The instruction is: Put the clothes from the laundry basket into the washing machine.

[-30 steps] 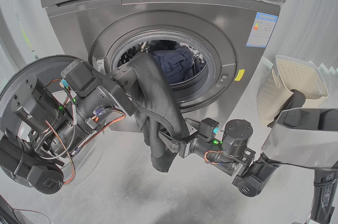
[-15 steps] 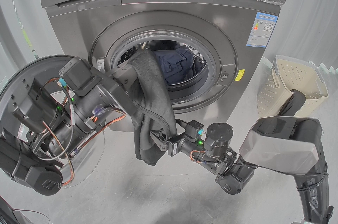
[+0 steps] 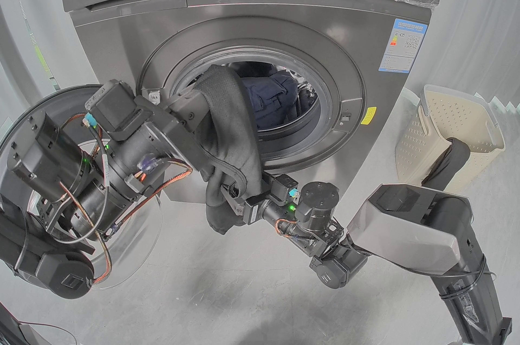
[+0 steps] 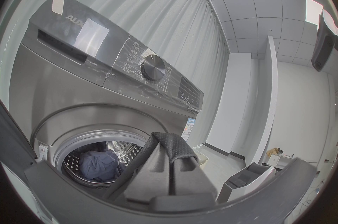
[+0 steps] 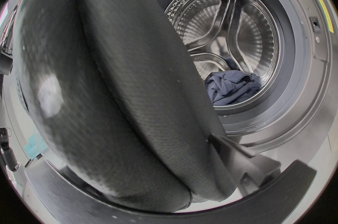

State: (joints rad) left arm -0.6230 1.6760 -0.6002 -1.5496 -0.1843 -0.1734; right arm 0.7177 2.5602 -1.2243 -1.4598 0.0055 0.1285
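Observation:
A dark grey garment (image 3: 233,129) hangs in front of the washing machine's (image 3: 135,32) open drum mouth. My left gripper (image 3: 197,94) is shut on its top end at the left rim of the opening, and the cloth drapes over the closed fingertips (image 4: 155,172). My right gripper (image 3: 235,197) is open around the garment's lower part, below the opening. The garment (image 5: 105,94) bulges close before the right wrist camera. A navy garment (image 3: 271,97) lies inside the drum (image 5: 246,34). The cream laundry basket (image 3: 460,118) stands at the right with a dark cloth (image 3: 449,162) hanging over its rim.
The machine's round door (image 3: 49,108) stands swung open at the left, behind my left arm. Bare grey floor (image 3: 216,297) lies in front of the machine. Curtains hang behind it.
My right gripper has moved left and down toward the machine, open around the garment's hanging lower part. My left gripper has risen slightly toward the drum opening with the top end.

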